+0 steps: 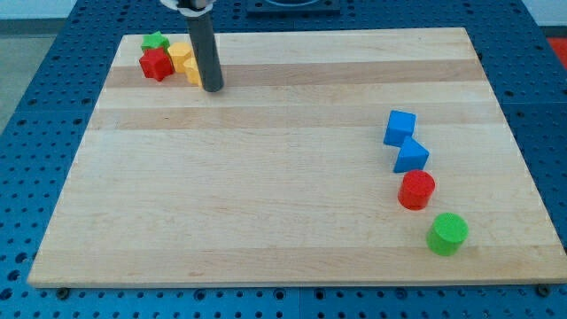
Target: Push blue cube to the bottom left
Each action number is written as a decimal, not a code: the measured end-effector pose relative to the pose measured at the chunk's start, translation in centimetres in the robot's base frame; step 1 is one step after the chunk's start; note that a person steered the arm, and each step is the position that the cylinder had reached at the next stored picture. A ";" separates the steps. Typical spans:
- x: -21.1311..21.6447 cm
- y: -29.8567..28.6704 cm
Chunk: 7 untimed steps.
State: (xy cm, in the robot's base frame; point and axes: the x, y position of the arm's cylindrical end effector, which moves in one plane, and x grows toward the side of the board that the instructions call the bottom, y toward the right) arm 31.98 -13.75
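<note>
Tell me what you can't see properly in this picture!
- Yellow blocks, camera view: the rod covers part of them, so their shapes and number are unclear.
- Green block at the view's top left: the red block in front hides its lower part.
- Arm above the rod: cut off by the view's top edge.
- My tip: it touches or just overlaps the yellow blocks; I cannot tell which.

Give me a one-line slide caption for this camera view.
My tip rests by the yellow blocks at the board's top left, far from the blue cube at the view's right.
</note>
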 end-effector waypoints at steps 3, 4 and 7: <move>0.4 -1.8; 4.1 2.5; 6.2 8.2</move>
State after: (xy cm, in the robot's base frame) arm 38.14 -5.55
